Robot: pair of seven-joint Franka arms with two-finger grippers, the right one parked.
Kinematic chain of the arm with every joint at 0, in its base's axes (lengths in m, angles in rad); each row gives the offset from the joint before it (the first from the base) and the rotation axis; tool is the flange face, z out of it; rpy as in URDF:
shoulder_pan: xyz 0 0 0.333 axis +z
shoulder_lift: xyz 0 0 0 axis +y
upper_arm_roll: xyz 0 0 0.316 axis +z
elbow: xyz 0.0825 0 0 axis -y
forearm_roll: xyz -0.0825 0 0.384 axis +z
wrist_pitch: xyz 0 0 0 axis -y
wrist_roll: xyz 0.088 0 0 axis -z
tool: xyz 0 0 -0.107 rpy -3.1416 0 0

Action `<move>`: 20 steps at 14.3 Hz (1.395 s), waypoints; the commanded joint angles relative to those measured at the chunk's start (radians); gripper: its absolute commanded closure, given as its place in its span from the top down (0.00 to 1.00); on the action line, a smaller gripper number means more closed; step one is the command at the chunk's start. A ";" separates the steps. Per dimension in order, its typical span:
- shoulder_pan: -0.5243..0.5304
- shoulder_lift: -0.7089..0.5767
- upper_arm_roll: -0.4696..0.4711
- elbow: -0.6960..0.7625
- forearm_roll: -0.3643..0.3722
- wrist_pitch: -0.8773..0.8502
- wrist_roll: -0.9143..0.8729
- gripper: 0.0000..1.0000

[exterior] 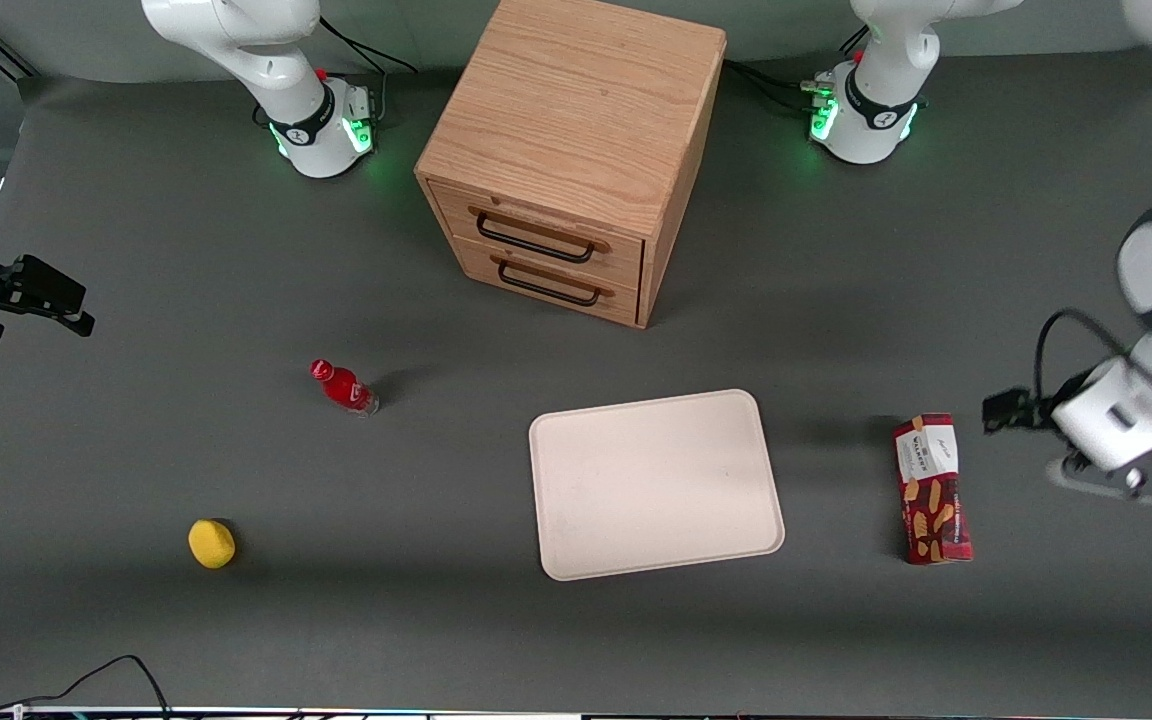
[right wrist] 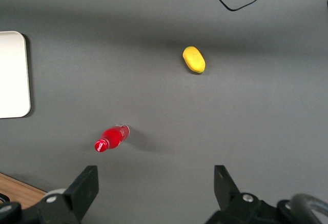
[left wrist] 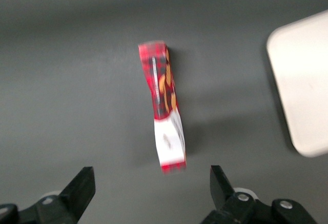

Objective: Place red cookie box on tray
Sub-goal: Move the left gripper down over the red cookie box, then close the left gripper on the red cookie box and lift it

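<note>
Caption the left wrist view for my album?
Open gripper hovering above red cookie box lying on table beside tray.

Wood 2-drawer cabinet (exterior: 576, 150), sm red bottle (exterior: 343, 386) lying nearer cam, yellow obj (exterior: 211, 543) nearest.

We see the gripper (left wrist: 150, 189) only in part in the left wrist view — its two fingertips (left wrist: 82, 185) stand wide apart, the rest cut by the picture's edge. There the red cookie box (left wrist: 165, 111) is smeared with blur; we cannot read its label. The tray (left wrist: 302, 85) is cut off too, two rounded corners showing. In the front view the working arm's gripper is in sight, and the label print on the box stays too small — we make out no words.
</note>
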 commanded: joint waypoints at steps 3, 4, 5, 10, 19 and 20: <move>-0.012 0.149 0.004 0.045 0.032 0.142 -0.088 1.00; -0.011 0.174 0.004 0.045 0.032 0.162 -0.088 1.00; -0.011 0.195 0.004 0.043 0.032 0.187 -0.092 1.00; -0.012 0.295 0.007 0.026 0.058 0.294 -0.092 1.00; -0.011 0.289 0.009 0.017 0.072 0.273 -0.092 0.00; -0.014 0.268 0.007 0.016 0.072 0.267 -0.117 0.00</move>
